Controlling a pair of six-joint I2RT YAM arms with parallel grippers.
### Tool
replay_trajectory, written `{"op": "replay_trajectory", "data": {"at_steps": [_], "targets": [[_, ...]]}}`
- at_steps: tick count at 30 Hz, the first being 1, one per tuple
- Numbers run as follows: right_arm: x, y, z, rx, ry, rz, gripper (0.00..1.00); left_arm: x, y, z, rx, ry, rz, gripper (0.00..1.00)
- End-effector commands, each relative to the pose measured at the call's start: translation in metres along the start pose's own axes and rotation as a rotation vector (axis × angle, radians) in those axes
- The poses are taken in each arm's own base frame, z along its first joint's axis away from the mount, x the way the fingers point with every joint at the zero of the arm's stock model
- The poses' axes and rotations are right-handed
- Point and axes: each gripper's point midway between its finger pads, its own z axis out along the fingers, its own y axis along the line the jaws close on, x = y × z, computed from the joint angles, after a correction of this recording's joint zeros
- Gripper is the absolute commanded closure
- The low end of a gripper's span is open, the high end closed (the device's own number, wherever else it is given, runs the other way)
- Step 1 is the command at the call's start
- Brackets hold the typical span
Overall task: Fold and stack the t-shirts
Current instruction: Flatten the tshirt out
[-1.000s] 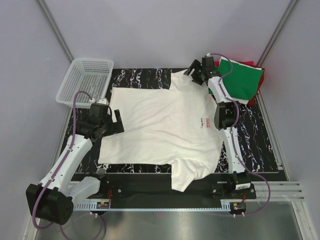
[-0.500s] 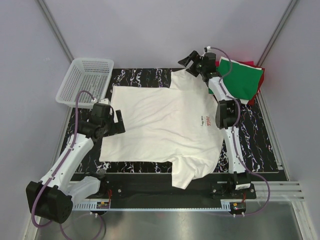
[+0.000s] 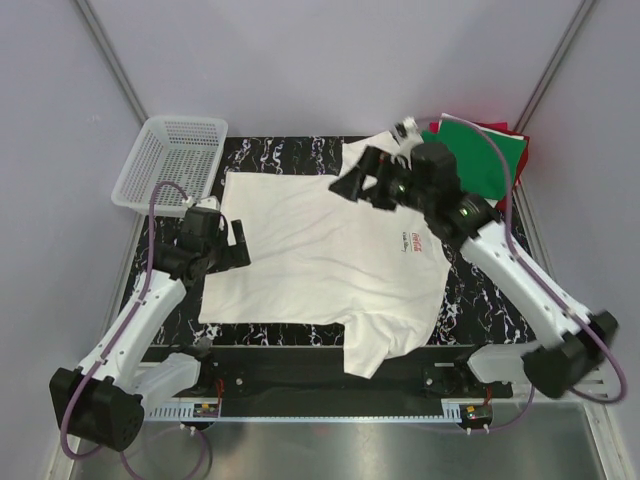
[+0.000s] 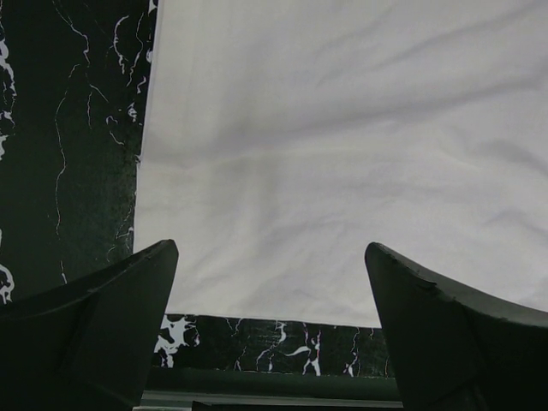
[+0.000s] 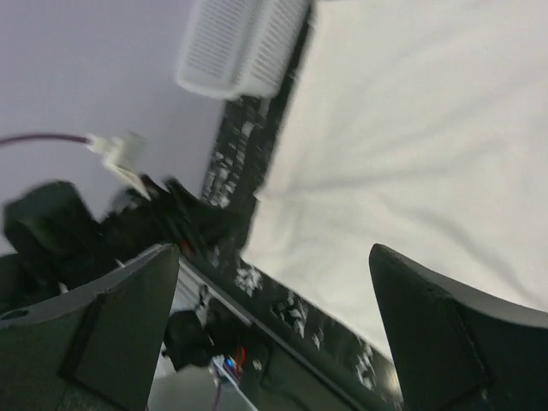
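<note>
A cream-white t-shirt [image 3: 320, 255] with a small red chest logo [image 3: 411, 240] lies spread flat on the black marbled mat [image 3: 520, 280]; it also fills the left wrist view [image 4: 342, 154] and the right wrist view [image 5: 428, 145]. A green t-shirt [image 3: 490, 160] lies on a red one [image 3: 500, 130] at the back right. My left gripper [image 3: 236, 242] is open and empty over the shirt's left edge. My right gripper [image 3: 356, 186] is open and empty, raised above the shirt's upper middle, pointing left.
A white plastic mesh basket [image 3: 170, 165] stands at the back left, also seen in the right wrist view [image 5: 244, 43]. The mat's front edge and a metal rail [image 3: 330, 405] run along the near side. Grey walls enclose the table.
My right arm has swung from the far sleeve toward the left and nearer, now raised over the shirt's upper middle. The left arm has barely moved. The shirt lies as before.
</note>
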Motion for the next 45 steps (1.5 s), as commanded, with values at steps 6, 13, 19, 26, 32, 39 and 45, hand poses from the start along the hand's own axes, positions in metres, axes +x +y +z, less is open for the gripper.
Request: {"op": "replay_trajectory", "data": {"at_steps": [6,13,19,26,32,39,45], "targets": [[0.206,-0.183,-0.126,0.660,0.192,0.372,0.00,-0.007,-0.006,-0.003,0.022,-0.045,-0.009,0.01],[0.225,-0.210,-0.101,0.708,0.262,0.317,0.00,-0.002,-0.001,0.006,-0.026,0.004,-0.003,0.02],[0.230,-0.243,-0.054,0.814,0.386,0.224,0.00,-0.001,-0.003,0.002,-0.008,-0.013,0.003,0.01],[0.219,-0.287,-0.013,0.885,0.462,0.225,0.01,-0.002,-0.002,0.000,-0.015,-0.016,0.005,0.01],[0.177,-0.287,0.026,0.847,0.516,0.126,0.01,-0.002,-0.002,0.000,-0.016,-0.017,0.006,0.01],[0.131,-0.249,-0.029,0.869,0.373,0.055,0.00,-0.003,-0.004,-0.002,-0.003,-0.024,0.005,0.01],[0.149,-0.213,-0.111,0.836,0.242,0.206,0.01,-0.005,-0.006,-0.005,0.012,-0.035,0.002,0.01]]}}
